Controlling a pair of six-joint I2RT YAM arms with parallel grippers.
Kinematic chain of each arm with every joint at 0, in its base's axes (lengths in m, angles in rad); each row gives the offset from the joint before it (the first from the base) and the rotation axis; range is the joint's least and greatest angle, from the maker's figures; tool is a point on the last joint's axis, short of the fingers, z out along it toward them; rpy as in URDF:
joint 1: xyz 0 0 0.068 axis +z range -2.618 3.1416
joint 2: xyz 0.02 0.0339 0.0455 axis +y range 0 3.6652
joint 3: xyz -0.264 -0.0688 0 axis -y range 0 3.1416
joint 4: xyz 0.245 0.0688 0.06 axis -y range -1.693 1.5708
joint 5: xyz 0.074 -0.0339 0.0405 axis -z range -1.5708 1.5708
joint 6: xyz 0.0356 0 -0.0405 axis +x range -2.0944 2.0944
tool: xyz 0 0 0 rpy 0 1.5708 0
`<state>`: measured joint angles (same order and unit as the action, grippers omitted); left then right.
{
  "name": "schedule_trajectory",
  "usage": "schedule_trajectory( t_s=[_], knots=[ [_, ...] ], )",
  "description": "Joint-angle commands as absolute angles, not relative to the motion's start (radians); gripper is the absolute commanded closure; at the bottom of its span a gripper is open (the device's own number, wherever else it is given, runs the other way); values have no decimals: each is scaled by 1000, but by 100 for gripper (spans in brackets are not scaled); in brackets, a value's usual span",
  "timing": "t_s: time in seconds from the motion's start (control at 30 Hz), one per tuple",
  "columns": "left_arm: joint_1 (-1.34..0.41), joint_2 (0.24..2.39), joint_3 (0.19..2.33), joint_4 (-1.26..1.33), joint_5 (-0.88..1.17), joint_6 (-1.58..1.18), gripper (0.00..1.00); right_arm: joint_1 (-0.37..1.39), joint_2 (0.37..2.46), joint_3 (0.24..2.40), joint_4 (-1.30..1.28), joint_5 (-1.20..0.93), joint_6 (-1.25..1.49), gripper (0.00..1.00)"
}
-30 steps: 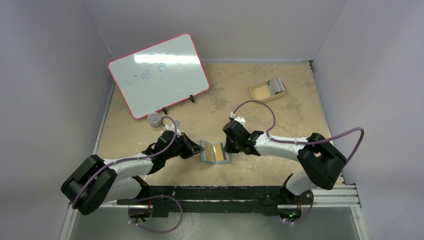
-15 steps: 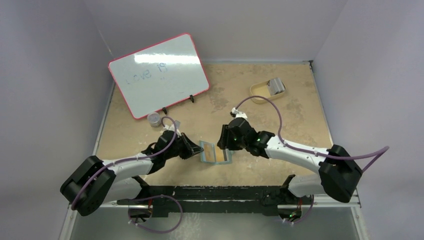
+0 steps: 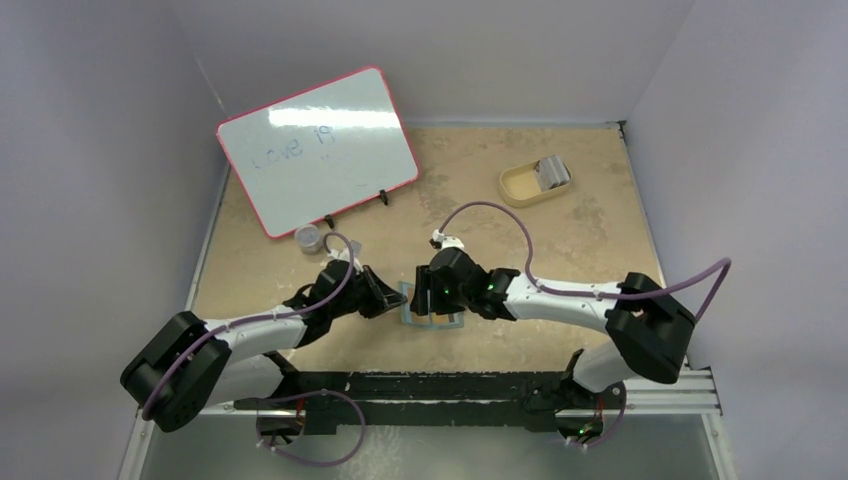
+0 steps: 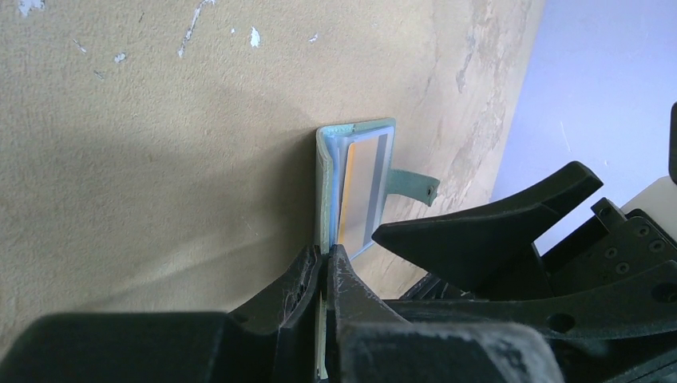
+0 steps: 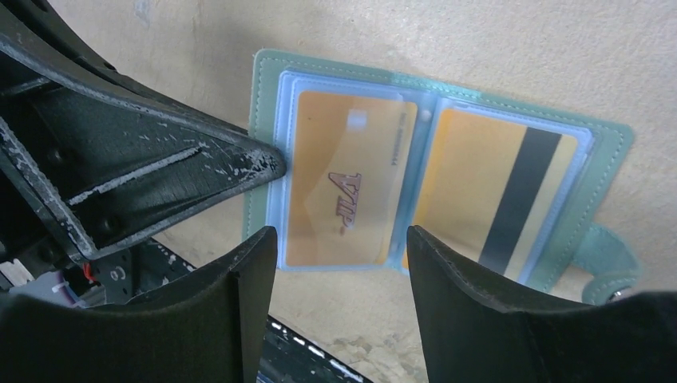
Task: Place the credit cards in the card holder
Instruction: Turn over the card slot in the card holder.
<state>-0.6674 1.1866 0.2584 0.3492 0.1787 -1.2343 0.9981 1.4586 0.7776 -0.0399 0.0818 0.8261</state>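
The grey-green card holder lies open on the table, light blue pockets up. Two gold credit cards sit in its pockets: one printed VIP and one with a black stripe. My left gripper is shut on the holder's left edge, pinning it. My right gripper hangs open just above the VIP card with nothing between its fingers. From above, the right gripper covers most of the holder, next to the left gripper. A grey card lies in the tan tray.
The tan rounded tray stands at the back right. A red-framed whiteboard leans at the back left, with a small jar in front of it. The holder's snap strap sticks out on its right side.
My right gripper has opened and moved left, from the holder's right edge to above its pockets. The left gripper has kept its grip and place.
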Motion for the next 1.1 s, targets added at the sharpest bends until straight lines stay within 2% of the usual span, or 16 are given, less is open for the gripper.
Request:
schedule_trajectory(
  t_s=[0.0, 0.33, 0.73, 1.07],
  knots=[
    [-673, 1170, 296, 369, 181, -1208, 100, 1013, 1482, 835, 0, 77, 839, 37],
    [-673, 1160, 303, 354, 184, -1204, 100, 1031, 1549, 889, -84, 158, 843, 35],
    [-673, 1143, 308, 344, 190, -1207, 100, 1034, 1575, 909, -175, 229, 848, 43],
    [-673, 1150, 310, 339, 188, -1203, 100, 1034, 1531, 909, -164, 205, 838, 46]
  ],
)
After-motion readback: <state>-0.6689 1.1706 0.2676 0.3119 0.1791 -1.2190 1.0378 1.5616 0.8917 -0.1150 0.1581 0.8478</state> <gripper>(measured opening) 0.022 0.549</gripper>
